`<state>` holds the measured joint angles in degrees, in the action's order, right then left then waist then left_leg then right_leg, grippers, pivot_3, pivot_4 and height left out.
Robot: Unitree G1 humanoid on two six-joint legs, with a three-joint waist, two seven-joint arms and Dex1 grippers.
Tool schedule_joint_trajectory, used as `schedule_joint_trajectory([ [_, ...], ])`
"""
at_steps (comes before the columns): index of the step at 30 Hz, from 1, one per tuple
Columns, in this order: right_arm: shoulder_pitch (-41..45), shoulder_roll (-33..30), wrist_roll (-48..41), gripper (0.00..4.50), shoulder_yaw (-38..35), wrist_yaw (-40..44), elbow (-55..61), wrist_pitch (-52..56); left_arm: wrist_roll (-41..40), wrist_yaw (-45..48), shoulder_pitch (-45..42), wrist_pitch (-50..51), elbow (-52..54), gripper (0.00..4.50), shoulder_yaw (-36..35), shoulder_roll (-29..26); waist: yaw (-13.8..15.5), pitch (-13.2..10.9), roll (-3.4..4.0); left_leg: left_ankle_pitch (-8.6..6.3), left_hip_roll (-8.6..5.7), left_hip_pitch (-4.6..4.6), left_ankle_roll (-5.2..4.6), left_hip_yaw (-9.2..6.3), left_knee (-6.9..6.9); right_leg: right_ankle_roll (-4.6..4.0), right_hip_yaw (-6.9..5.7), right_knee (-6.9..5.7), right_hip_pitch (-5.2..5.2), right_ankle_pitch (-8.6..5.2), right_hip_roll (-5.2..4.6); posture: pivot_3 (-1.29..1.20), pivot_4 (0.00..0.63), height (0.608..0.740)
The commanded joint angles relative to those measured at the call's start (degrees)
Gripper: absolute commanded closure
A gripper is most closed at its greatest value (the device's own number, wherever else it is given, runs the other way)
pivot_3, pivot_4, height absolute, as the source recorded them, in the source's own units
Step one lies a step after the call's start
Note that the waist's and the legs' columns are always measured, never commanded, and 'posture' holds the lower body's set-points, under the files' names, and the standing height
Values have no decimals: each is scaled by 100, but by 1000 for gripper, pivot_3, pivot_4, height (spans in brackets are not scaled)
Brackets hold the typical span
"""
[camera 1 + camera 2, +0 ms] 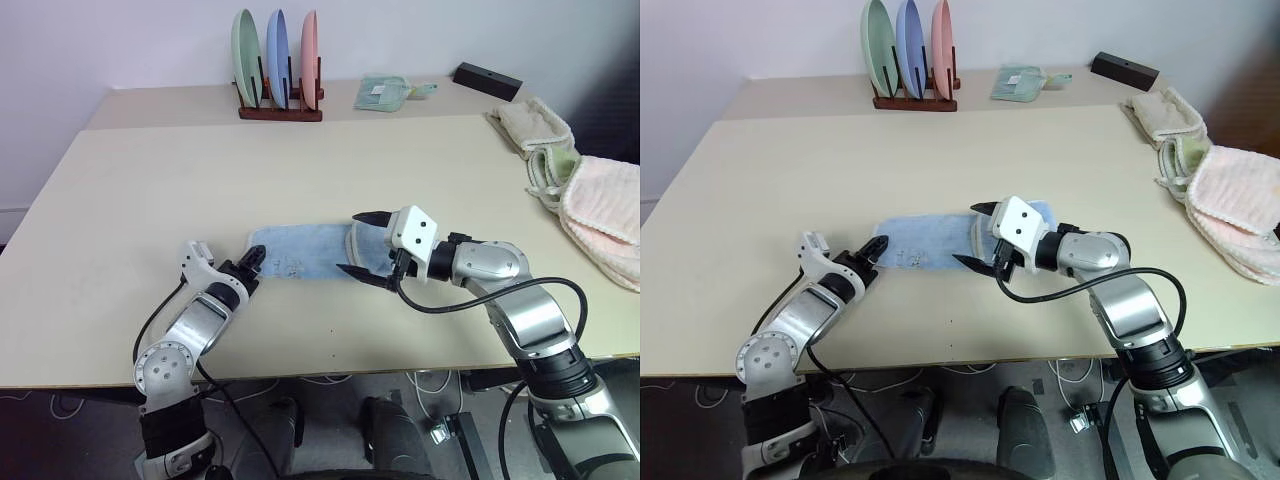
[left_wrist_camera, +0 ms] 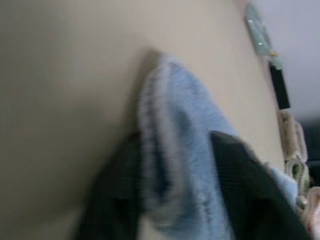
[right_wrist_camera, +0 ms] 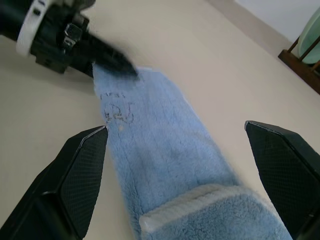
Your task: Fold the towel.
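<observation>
Towel (image 1: 300, 252): lay as a narrow strip, right end doubled over.
Left gripper (image 1: 250, 264): closing on left end.
Right gripper (image 1: 362, 243): released, above fold.
Next: likely carry left end rightward.

Light blue terry towel (image 1: 305, 254), folded into a narrow strip; flat on the table, whitish trim, small dark mark

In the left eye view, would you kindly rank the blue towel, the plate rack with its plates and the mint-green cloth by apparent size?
1. Plate rack with its plates.
2. Blue towel, though it lies nearest the camera.
3. Mint-green cloth, farthest back.
</observation>
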<state>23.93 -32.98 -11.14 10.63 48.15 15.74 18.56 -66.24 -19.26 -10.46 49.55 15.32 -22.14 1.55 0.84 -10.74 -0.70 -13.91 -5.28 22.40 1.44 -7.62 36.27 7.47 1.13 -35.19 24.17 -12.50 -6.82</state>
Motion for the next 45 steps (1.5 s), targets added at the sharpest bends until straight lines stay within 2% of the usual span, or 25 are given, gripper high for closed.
schedule_joint_trajectory([
  [1, -4, -18, -5, 0, -82, -43, 309, 4, -140, 151, -59, -205, 313, 3945, -38, -163, -6, 0, -1, 0, 0, 0, 0, 1, 0, 0, 0, 0, 0, 0, 0, 0, 150, 740],
  [5, 19, -5, -41, 0, -142, -85, 382, 105, -115, 453, -79, -572, 451, 3945, -557, -918, -43, -1, -1, 0, 4, 0, 5, 3, -8, -3, 1, -1, 11, 1, 4, 0, 150, 740],
  [8, 86, 17, -86, 0, -214, -136, 358, 187, -160, 732, -170, -713, 368, 3945, -1009, -1722, -38, -2, -3, 0, 9, 0, 17, 2, -12, -5, 1, -2, 17, 3, 9, 0, 150, 740],
  [12, 114, -24, 75, 0, -135, -165, 224, 142, -33, 1233, -336, -549, 451, 3945, -815, -2548, 6, -2, -3, 0, 7, 1, 18, 2, -10, -6, 1, 1, 14, 2, 7, 0, 150, 740],
  [15, 120, -28, 212, 0, -93, -220, 136, 115, 73, 1515, -394, -495, 477, 3945, -553, -2794, 17, -1, -7, 0, 1, 2, 19, 3, -4, -7, -2, 3, 5, 2, 6, 0, 150, 740],
  [19, 55, 37, 221, 0, -164, -318, 145, 110, -203, 1241, -332, -226, 506, 3945, -200, -2514, -32, -1, -7, 0, 4, 1, 19, 0, -11, -5, 0, 1, 12, 3, 6, 0, 150, 740],
  [22, -7, 25, 196, 0, -184, -369, 212, 149, -571, 1180, -41, -90, 906, 3162, 56, -2233, -69, -1, -8, 0, 9, 0, 20, 0, -14, -4, 2, -1, 19, 4, 8, 0, 150, 740],
  [26, -99, -9, 178, 0, -199, -389, 273, 165, -1095, 990, 330, 12, 1408, 1066, 387, -1984, -41, -2, -9, -1, 11, 2, 22, 0, -13, -4, 3, -2, 20, 4, 7, 0, 150, 740],
  [28, -127, -31, 173, 0, -188, -361, 259, 154, -1142, 592, 618, 88, 1545, 61, 549, -1927, -25, -2, -8, -1, 10, 2, 23, 0, -12, -5, 4, -2, 20, 4, 7, 0, 150, 740],
  [38, -44, -33, 239, 0, -105, -253, 47, 45, -1638, -1095, 1279, -295, 1280, 18, 305, -1716, -8, -1, -9, -1, 10, 1, 22, 2, -11, -11, 6, 0, 17, 0, 6, 0, 150, 740],
  [45, 86, 89, 284, 0, 5, -216, -62, -29, -1886, -1439, 423, -485, 562, 18, 687, -1330, 20, 3, -5, 2, 8, -2, 27, 2, -6, -20, 4, 0, 7, 0, 7, 0, 150, 740],
])
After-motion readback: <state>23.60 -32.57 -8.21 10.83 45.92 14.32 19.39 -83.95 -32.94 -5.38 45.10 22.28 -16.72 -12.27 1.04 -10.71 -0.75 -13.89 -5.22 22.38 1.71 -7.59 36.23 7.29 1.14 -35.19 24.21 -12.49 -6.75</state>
